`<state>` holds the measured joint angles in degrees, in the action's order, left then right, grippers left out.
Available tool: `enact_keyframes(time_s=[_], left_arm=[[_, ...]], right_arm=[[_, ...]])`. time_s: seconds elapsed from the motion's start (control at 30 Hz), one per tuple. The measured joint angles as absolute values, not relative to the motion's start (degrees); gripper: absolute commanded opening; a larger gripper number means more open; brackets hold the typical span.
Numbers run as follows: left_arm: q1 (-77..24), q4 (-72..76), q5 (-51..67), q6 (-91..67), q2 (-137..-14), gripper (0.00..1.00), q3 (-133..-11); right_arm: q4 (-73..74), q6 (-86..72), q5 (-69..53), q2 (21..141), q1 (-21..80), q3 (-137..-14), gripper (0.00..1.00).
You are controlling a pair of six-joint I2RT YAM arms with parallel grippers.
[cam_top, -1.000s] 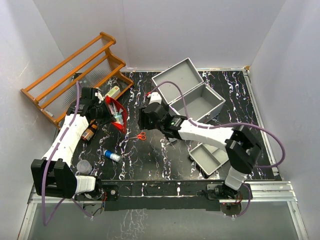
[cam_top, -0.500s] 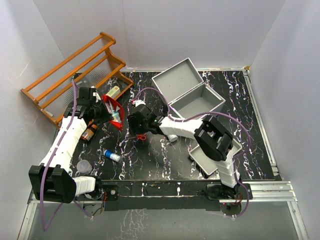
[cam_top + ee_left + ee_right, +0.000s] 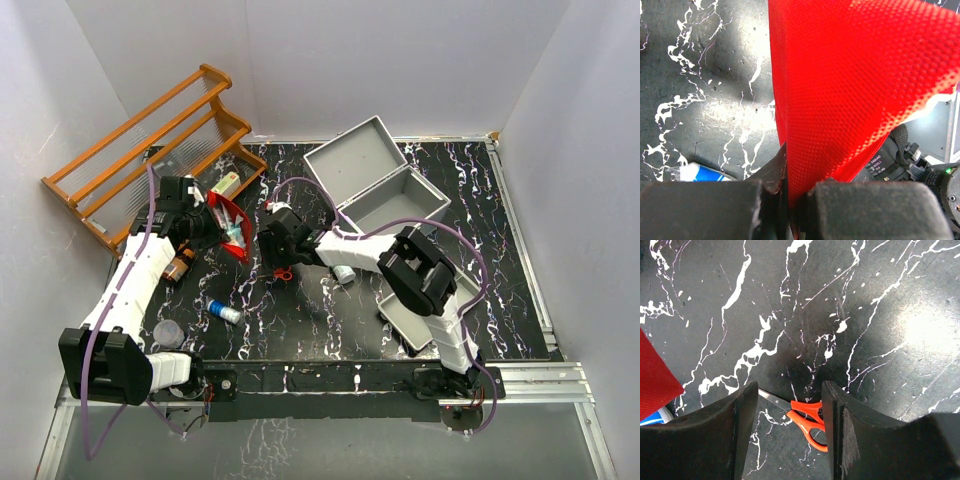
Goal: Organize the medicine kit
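The medicine kit (image 3: 392,203) is an open light-grey metal case at the back centre, its lid (image 3: 355,156) tipped back. My left gripper (image 3: 207,226) (image 3: 792,187) is shut on the edge of a red mesh pouch (image 3: 229,224) (image 3: 855,85), holding it up left of centre; tubes show inside it. Small orange-handled scissors (image 3: 284,272) (image 3: 812,423) lie flat on the black marbled table. My right gripper (image 3: 279,256) (image 3: 790,396) hangs open just over them, the handles lying between its fingers against the right one, the blade tip by the left one.
An orange-brown wooden rack (image 3: 150,140) stands at the back left. A grey tray (image 3: 415,322) lies at the front right. A blue-and-white tube (image 3: 224,312) (image 3: 697,173), a brown bottle (image 3: 180,266), a grey cap (image 3: 167,333) and a small pale bottle (image 3: 343,274) lie on the table.
My right arm has come down close over the scissors, jaws still open. The left gripper keeps the red pouch and has barely shifted.
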<state>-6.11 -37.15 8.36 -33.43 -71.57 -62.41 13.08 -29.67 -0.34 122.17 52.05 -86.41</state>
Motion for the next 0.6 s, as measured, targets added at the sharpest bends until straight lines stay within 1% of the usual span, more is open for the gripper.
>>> enact_keyframes(time_s=[0.3, 0.47, 0.6], left_arm=[[-6.11, -36.29, 9.32, -32.77, -73.23, 0.00, -61.84], [-6.11, -35.97, 10.28, -32.53, -73.82, 0.00, -61.80], [-6.11, -35.83, 10.98, -32.29, -73.82, 0.00, -61.78]], right_arm=[[12.38, -28.84, -0.69, 116.42, 52.05, -78.00, 0.44], [13.30, -29.45, -2.85, 112.55, 52.05, -72.90, 0.38], [14.33, -29.89, -3.57, 111.24, 52.12, -71.50, 0.38]])
